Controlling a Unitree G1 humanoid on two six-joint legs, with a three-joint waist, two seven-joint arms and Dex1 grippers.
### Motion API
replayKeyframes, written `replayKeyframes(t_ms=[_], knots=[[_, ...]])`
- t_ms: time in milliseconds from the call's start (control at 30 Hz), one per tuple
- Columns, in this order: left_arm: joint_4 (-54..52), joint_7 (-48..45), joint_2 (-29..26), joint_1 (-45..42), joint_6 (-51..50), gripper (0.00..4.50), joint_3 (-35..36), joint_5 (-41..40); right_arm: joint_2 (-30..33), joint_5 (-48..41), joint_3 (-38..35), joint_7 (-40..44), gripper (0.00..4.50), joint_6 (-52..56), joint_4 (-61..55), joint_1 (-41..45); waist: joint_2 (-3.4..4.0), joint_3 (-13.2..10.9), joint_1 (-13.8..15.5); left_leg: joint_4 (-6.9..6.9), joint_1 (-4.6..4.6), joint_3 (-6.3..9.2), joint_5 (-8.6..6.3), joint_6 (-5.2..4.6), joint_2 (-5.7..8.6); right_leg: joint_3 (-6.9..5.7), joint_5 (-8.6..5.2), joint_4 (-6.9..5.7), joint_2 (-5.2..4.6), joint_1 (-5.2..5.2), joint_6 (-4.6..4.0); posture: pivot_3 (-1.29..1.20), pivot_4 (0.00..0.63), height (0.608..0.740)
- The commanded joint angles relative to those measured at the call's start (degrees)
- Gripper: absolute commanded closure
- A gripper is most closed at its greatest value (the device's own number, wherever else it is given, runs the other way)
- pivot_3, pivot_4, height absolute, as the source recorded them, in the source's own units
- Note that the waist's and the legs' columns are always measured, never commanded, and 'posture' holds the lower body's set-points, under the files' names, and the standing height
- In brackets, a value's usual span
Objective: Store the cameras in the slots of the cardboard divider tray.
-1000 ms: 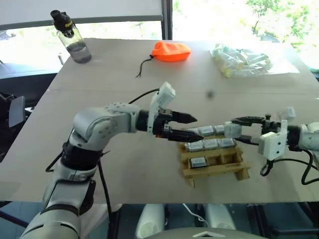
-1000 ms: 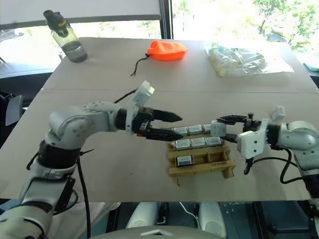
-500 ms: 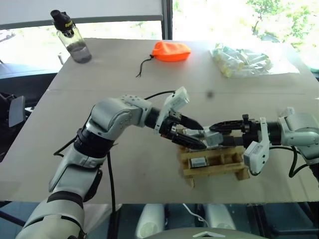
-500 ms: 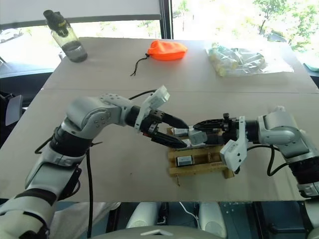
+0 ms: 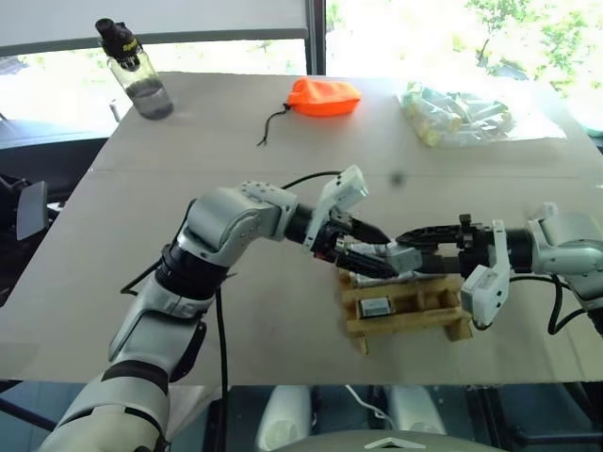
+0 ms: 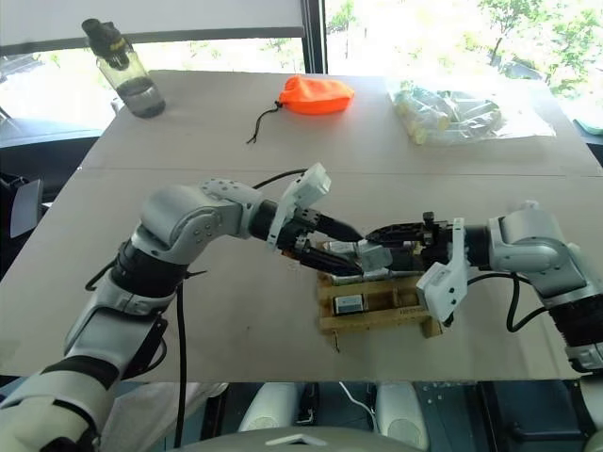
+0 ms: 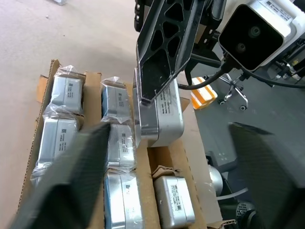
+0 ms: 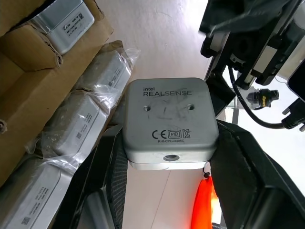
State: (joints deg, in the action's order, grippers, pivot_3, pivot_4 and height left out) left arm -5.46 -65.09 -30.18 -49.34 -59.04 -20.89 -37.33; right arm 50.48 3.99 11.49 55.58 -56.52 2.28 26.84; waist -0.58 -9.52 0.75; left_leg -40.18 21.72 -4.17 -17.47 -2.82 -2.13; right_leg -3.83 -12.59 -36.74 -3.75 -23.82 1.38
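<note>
Here the two arms meet just above the back of the cardboard divider tray [image 5: 405, 306], which lies near the front edge of the desk [image 5: 236, 179]. The right claw [image 6: 379, 247] is clamped on a bare silvery camera [image 8: 167, 121], its two black fingers pressing opposite sides so the rounded back — the face with the printed markings — looks straight at the right wrist view. Held this way, edge-on and above the grid, the camera leaves two sides free, and that seems the point: the left claw [image 5: 372, 252] reaches in from the other side with its fingers apart on either side of the camera, not visibly touching it. It reads as a handover or a re-grip, probably so the block can be turned to drop upright into a slot.

The other cameras [image 7: 59, 114] already stand in the tray, several in clear wrap, packed side by side in the rear and middle rows; one more [image 7: 175, 200] sits in the front row, with empty slots beside it. The likely risk is the camera slipping while both claws share it.
</note>
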Motion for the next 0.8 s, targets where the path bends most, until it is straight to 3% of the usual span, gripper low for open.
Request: replayKeyframes(t_ms=[33,67,133,167,433,600,800], knots=[[-1.19,-0.28,0.55,0.09,0.93,2.42,0.69,0.19,0.85,-2.11,-0.26,-1.02,2.62,-0.10,-1.19,1.44,0.00,0.00,0.01,0.00,0.00,0.00,0.00,0.00,0.00,0.00,0.00,0.00,0.00,0.00,0.00,0.00,0.150,0.740],[-1.26,-0.05,0.85,0.17,0.89,2.69,0.69,0.26,0.95,-2.17,-0.29,-0.99,2.62,-0.01,-1.29,1.35,0.00,0.00,0.01,0.00,0.00,0.00,0.00,0.00,0.00,0.00,0.00,0.00,0.00,0.00,0.00,0.00,0.150,0.740],[-1.27,0.36,1.54,0.29,0.77,3.73,0.80,0.28,1.11,-2.33,-0.22,-0.90,2.62,0.24,-1.43,1.20,0.00,0.00,0.03,0.00,0.00,0.00,0.00,0.00,0.00,-0.01,0.00,0.00,0.00,0.00,0.00,0.00,0.150,0.740],[-1.19,0.53,1.86,0.24,0.77,3.87,0.80,0.46,1.14,-2.39,-0.14,-0.92,2.62,0.42,-1.51,1.24,0.00,0.00,0.04,0.00,0.00,0.00,0.00,0.00,0.00,0.00,0.00,0.00,0.00,0.00,0.00,0.00,0.150,0.740],[-1.26,0.55,2.48,0.00,0.60,3.87,0.68,1.10,1.60,-3.03,0.13,-0.72,2.62,3.71,-3.00,0.48,0.00,0.00,0.03,0.00,0.00,0.00,0.00,0.00,0.00,-0.01,0.00,0.00,-0.01,0.00,0.00,0.00,0.150,0.740],[-2.81,-0.76,1.52,0.26,0.81,3.87,0.59,0.98,4.33,-9.27,-2.09,0.01,0.11,9.48,-5.24,-3.77,0.00,0.00,0.12,0.00,0.02,0.01,0.00,0.00,0.00,-0.02,0.00,0.00,-0.03,0.00,0.00,0.00,0.150,0.740],[-4.88,-0.76,0.90,0.76,1.30,3.87,1.24,0.99,12.11,-25.69,-8.95,5.22,0.04,20.57,-8.82,-15.99,-0.01,0.00,0.10,0.00,0.04,0.03,0.00,-0.01,0.01,-0.05,0.00,0.02,-0.09,0.01,0.00,0.00,0.150,0.740]])
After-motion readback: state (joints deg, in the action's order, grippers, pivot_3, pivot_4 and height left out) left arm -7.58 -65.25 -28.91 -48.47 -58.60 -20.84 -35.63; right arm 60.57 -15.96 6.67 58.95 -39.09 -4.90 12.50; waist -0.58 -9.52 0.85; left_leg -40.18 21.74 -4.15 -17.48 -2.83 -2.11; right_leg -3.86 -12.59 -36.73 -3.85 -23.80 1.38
